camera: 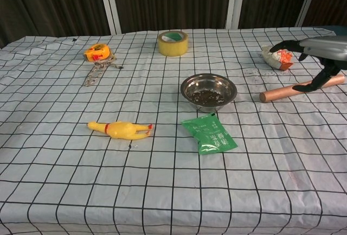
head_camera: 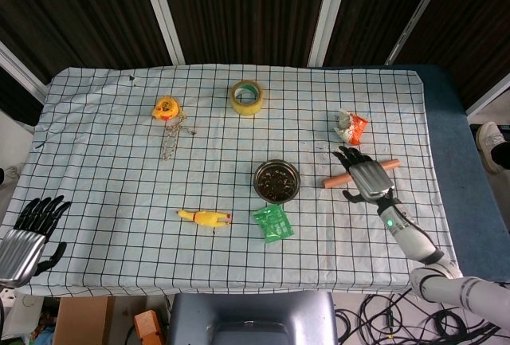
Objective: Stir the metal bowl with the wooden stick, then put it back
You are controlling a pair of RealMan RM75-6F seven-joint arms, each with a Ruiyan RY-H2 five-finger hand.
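Observation:
The wooden stick [head_camera: 334, 179] [camera: 287, 90] lies flat on the checked cloth, just right of the metal bowl [head_camera: 260, 173] [camera: 187, 83], which holds dark bits. My right hand [head_camera: 365, 176] [camera: 320, 48] hovers over the stick's right half with its fingers spread and nothing in them; in the chest view only one finger reaches down near the stick. Off the table's near left corner hangs my left hand [head_camera: 32, 229], fingers apart and empty, seen only in the head view.
A green packet [head_camera: 272, 222] [camera: 210, 134] lies just in front of the bowl, and a yellow rubber chicken [head_camera: 204, 217] [camera: 122, 129] to its left. A crumpled wrapper [head_camera: 350, 126] [camera: 276, 55] sits behind the stick. Tape roll [head_camera: 248, 96] and orange tape measure [head_camera: 165, 109] lie further back.

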